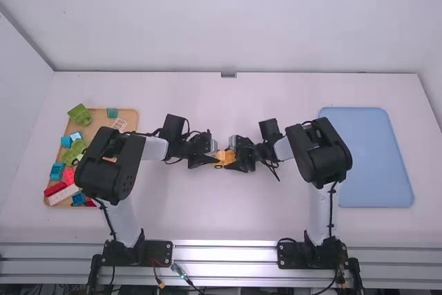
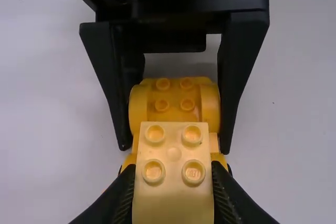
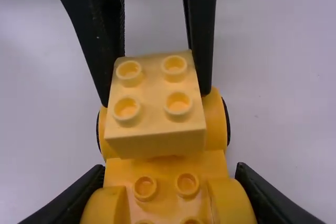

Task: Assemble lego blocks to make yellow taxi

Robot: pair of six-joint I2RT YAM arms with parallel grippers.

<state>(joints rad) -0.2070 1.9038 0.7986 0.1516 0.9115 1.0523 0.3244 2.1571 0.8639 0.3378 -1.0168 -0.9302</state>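
As for the yellow car base (image 3: 165, 163), lay near the middle of the tabletop (image 1: 228, 222), between the two grippers, with its long axis roughly along the line from one to the other. Was gripped from the right, pinched at the near end by both fingers of the right gripper (image 3: 170, 173). As for the pale yellow block (image 2: 173, 153), was pinched side to side in the left gripper (image 2: 173, 179), studs upward, above the opposite end of the base. Sat just beyond the right gripper's grasp, so nearer to the left arm (image 1: 110, 164) than to the right arm (image 1: 321, 153).

Looked slightly askew to the base in the right wrist view. Could not tell whether fully seated on the studs below.

Seemed, then, to be at the joining step, with block and base already brought together. Called, most likely, for a small squaring of the block to the long axis, then a straight downward press from the left against a firm hold from the right. Risked, if pushed off-centre, tipping the free end of the base or twisting it out of the right gripper.
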